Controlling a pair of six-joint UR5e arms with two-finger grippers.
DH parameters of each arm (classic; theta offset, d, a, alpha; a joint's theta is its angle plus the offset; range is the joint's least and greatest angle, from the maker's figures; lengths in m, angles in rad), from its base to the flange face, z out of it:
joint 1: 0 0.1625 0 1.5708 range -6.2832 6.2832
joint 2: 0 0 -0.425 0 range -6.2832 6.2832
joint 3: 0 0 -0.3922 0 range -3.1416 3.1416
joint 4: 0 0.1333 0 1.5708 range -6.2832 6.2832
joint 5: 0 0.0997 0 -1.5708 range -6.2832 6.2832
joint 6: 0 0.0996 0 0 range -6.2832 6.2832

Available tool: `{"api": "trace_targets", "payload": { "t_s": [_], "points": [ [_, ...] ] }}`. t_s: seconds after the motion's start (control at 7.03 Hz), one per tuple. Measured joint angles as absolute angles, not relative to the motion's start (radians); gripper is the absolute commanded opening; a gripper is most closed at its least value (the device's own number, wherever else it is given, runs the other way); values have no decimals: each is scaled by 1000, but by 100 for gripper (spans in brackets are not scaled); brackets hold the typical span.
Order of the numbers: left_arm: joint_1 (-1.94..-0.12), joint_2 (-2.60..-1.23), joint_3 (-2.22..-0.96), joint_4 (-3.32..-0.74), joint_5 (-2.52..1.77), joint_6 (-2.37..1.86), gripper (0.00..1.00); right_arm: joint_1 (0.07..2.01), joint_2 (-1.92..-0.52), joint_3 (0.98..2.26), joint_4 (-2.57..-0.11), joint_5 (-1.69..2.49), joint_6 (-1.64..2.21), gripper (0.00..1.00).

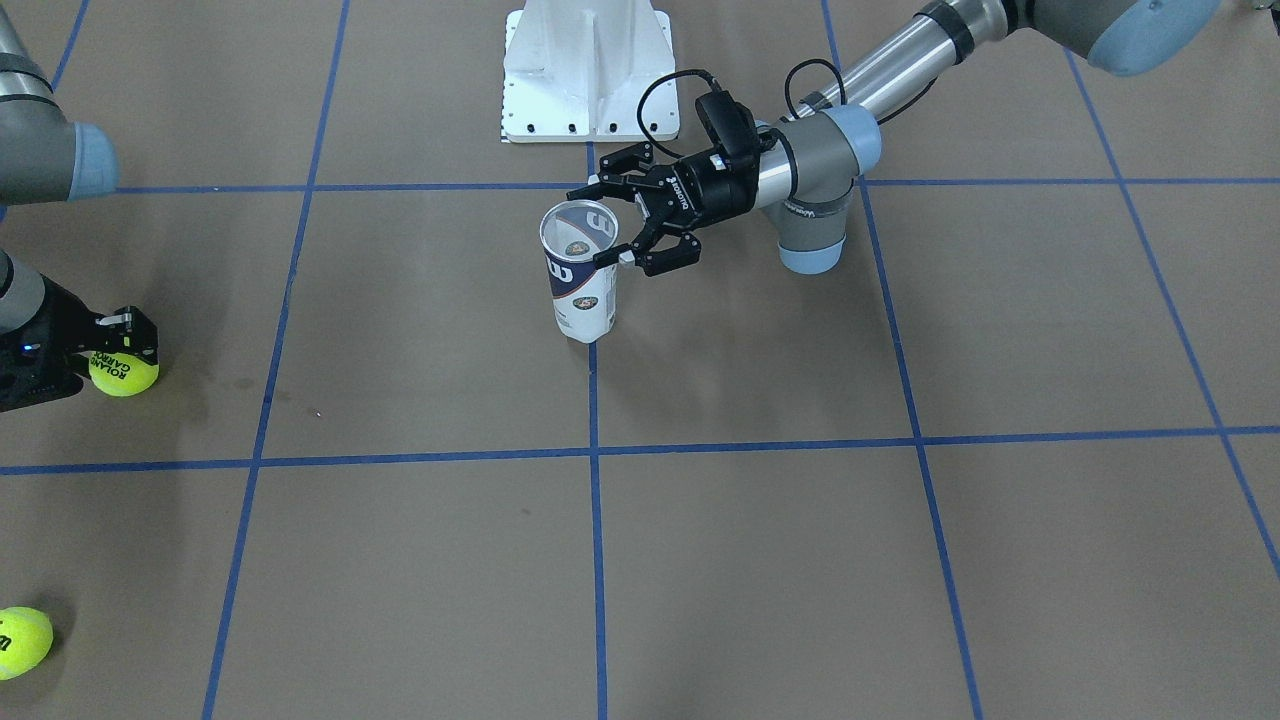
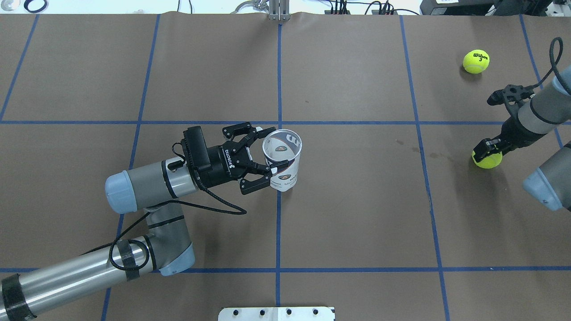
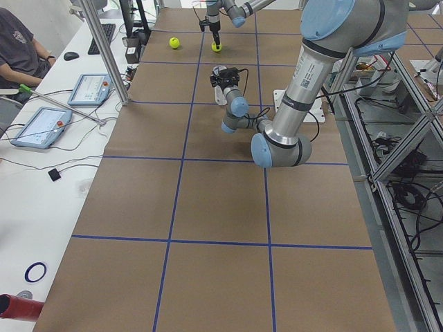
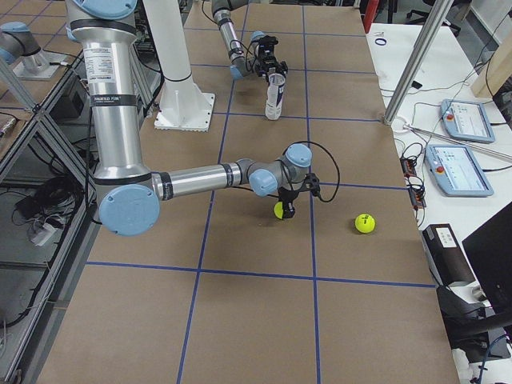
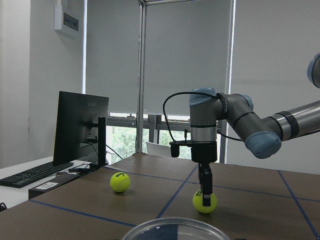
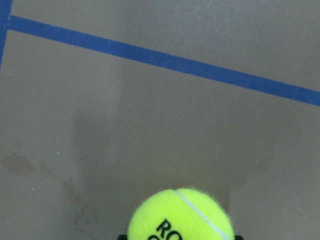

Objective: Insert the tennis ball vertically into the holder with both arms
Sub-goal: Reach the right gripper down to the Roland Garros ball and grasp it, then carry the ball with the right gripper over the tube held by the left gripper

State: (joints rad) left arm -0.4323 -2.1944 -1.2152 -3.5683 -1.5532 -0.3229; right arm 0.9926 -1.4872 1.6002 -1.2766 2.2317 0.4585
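Well, we risk toppling the holder [image 2: 285, 173].
Left gripper [image 2: 264, 155] holds it by the rim; right gripper [image 2: 488, 149], well apart, pinches the Roland Garros ball [image 2: 487, 161].

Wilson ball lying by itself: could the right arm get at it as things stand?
Probably yes: the Wilson ball lies on bare table near the right tool, nothing between. But that tool seems closed on the other ball, so it must release first.
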Motion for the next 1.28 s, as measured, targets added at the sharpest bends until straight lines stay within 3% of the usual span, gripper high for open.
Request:
{"api": "trace_targets", "payload": {
  "t_s": [0.28, 0.43, 0.57, 1.28],
  "points": [
    [-431, -2183, -1217, -3570, -1551, -325, 78, 992, -1474, 1611, -1279, 2236, 460, 0],
    [-431, -2182, -1217, -3571, -1543, -326, 90, 992, -1462, 1625, -1285, 2239, 468, 0],
    [-431, -2182, -1218, -3573, -1532, -327, 96, 992, -1451, 1646, -1289, 2243, 490, 0],
    [-430, -2179, -1218, -3587, -1523, -328, 98, 983, -1416, 1739, -1295, 2262, 629, 0]
  ]
}}
